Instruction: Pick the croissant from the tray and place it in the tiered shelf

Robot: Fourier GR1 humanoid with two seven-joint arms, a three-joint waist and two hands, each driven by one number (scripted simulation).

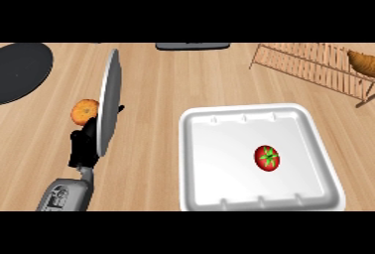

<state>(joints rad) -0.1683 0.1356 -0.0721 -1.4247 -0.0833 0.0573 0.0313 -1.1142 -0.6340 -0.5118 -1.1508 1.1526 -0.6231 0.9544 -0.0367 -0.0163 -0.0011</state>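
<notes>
We look down on a wooden tabletop [161, 84]. A white tray [219, 198] holds only a tomato [267, 158]. The croissant [362, 62] rests on the wire tiered shelf [315, 62] at the far right. At the left, our left robot hand [84, 149] seems to be gripping a plate [108, 101] standing on edge. An orange fruit [84, 111] lies nearby.

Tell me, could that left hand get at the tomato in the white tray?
Probably yes: the left hand sits left of the tray, with bare counter between and nothing over the tomato, though it seems to hold a plate.
</notes>
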